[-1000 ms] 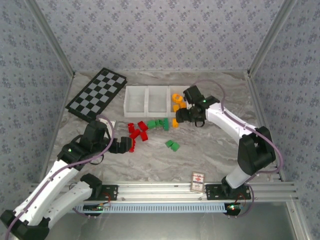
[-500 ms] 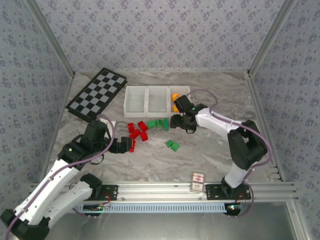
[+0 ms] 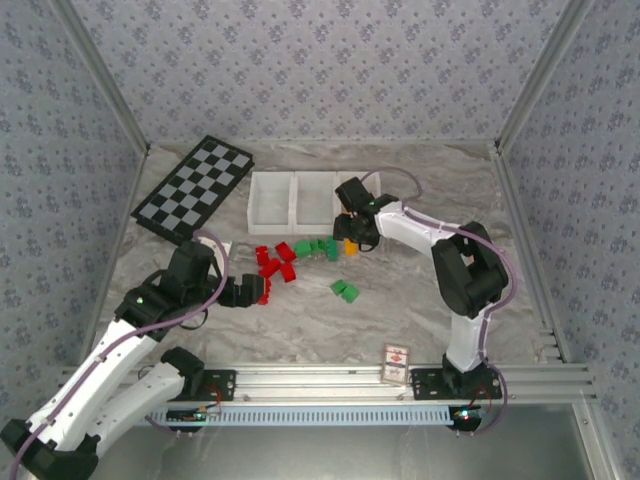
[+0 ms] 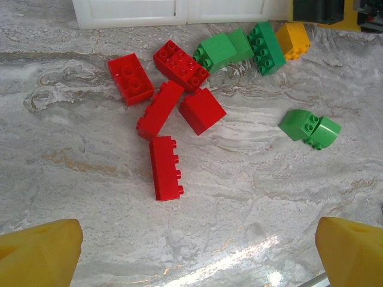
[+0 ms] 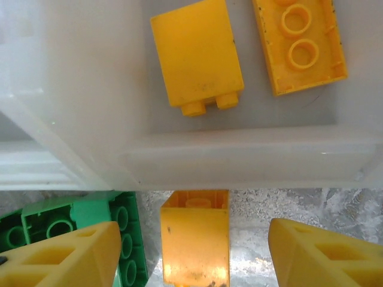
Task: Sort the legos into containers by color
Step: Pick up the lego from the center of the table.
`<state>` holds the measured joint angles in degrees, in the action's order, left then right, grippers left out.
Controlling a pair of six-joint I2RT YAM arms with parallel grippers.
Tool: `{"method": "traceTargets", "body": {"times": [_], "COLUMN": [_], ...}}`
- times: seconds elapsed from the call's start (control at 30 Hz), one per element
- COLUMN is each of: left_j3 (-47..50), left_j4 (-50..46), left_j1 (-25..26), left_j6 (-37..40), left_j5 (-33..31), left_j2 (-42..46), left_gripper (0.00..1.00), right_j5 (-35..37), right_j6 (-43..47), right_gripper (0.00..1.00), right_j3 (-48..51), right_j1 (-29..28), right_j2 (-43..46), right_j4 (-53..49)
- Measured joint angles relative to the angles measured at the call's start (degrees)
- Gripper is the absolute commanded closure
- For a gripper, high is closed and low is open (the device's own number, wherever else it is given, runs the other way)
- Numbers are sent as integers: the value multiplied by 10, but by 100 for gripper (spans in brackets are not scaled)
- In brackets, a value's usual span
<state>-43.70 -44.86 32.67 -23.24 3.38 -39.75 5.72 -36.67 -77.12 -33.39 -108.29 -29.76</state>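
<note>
Currently: right gripper point(image 5: 192, 257) straddling an orange brick point(image 3: 351, 246)

My right gripper hangs with fingers point(image 5: 60, 257) apart, one on each side of the orange brick, touching neither face. That brick lies on the table point(image 4: 90, 179) just at 6 o'clock of the right bin of the tray point(image 3: 270, 203), where at least three orange bricks point(image 5: 197, 57) rest. My left gripper point(image 4: 195, 254) is spread wide and empty, red bricks point(image 4: 173, 113) at its 2 to 3 o'clock, green bricks point(image 4: 239, 51) beyond them.

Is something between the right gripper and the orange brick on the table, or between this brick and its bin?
Nothing blocks the right gripper: the orange brick lies between its open fingers. On the way in, only the bin's near wall stands before it.
</note>
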Motion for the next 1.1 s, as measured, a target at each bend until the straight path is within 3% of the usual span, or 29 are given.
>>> {"method": "traceTargets", "body": {"times": [1.1], "left_j3": [0], "left_j4": [0], "left_j1": [0], "left_j6": [0], "left_j5": [0], "left_j2": [0], "left_gripper": [0], "right_j5": [44], "right_j6": [16], "right_gripper": [60], "right_j3": [-11], "right_j1": [-16], "right_j2": [-32], "right_j4": [-24]}}
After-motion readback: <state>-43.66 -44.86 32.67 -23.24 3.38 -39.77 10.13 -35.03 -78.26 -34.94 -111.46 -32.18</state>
